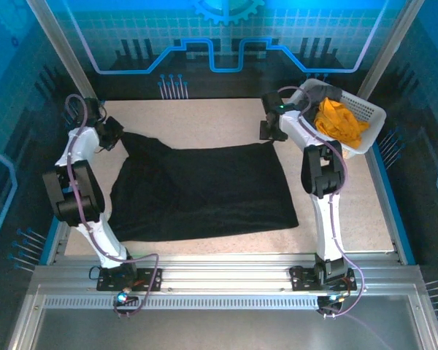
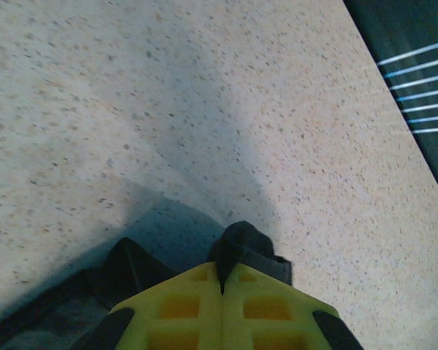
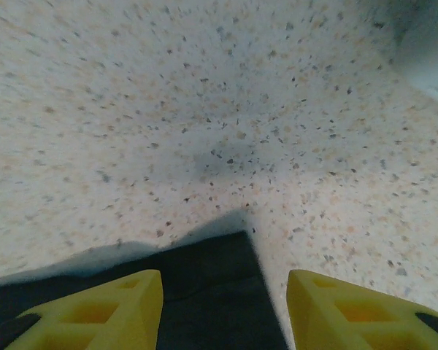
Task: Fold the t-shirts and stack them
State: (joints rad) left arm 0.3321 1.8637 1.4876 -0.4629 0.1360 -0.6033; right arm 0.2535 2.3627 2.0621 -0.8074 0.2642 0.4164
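Barely begun: black t-shirt [image 1: 204, 189] spread flat, left gripper [image 2: 223, 275] pinching one corner, right gripper [image 3: 226, 292] open over another; orange-yellow t-shirt [image 1: 339, 120] sits in basket [image 1: 374, 111].

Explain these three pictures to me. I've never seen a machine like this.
Two white robot arms are mounted on a metal frame along the edge of a pale speckled table. The wide picture looks down from above; the other two come from cameras on each wrist, with the yellow jaws at the bottom. A large black cloth t-shirt lies spread out. The left arm has its jaws shut on one corner of it; the right arm holds its jaws open over another corner. An orange-yellow cloth shirt sits in a white lattice plastic basket.
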